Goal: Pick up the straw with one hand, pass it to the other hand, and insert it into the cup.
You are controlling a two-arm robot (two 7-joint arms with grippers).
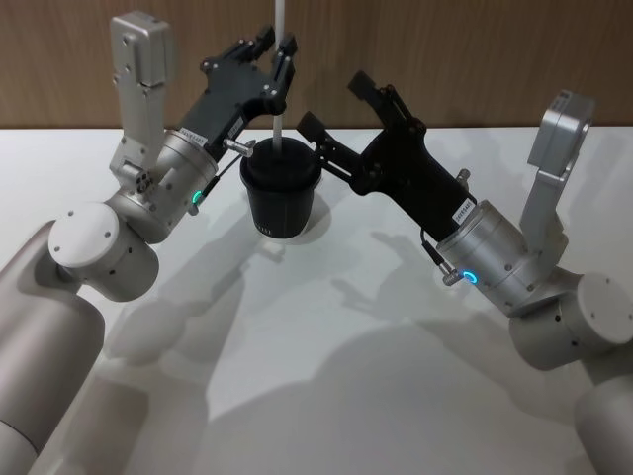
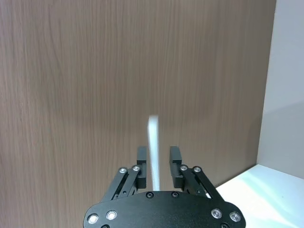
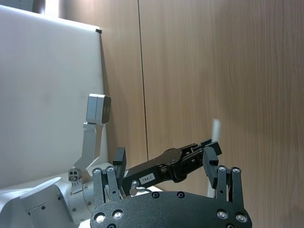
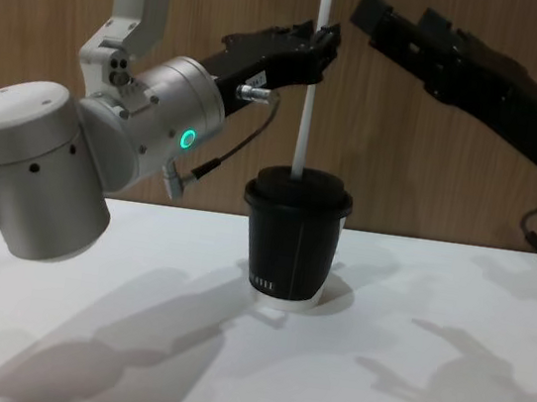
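Note:
The white straw (image 1: 281, 129) stands upright with its lower end through the lid of the black cup (image 1: 281, 198). My left gripper (image 1: 275, 45), on the arm with the green ring, sits around the straw's upper part. In the left wrist view its fingers (image 2: 175, 159) flank the straw (image 2: 153, 137) with a gap on one side, so it is open. My right gripper (image 1: 336, 104) hovers open just right of the cup's lid, holding nothing. From the chest, the straw (image 4: 306, 116) rises from the cup (image 4: 294, 235) past the left gripper (image 4: 323, 39), with the right gripper (image 4: 404, 20) higher to the right.
The cup stands on a white table (image 1: 326, 376) near its far edge, with a wooden wall (image 1: 445, 49) close behind. My two arms lean in from both sides of the cup.

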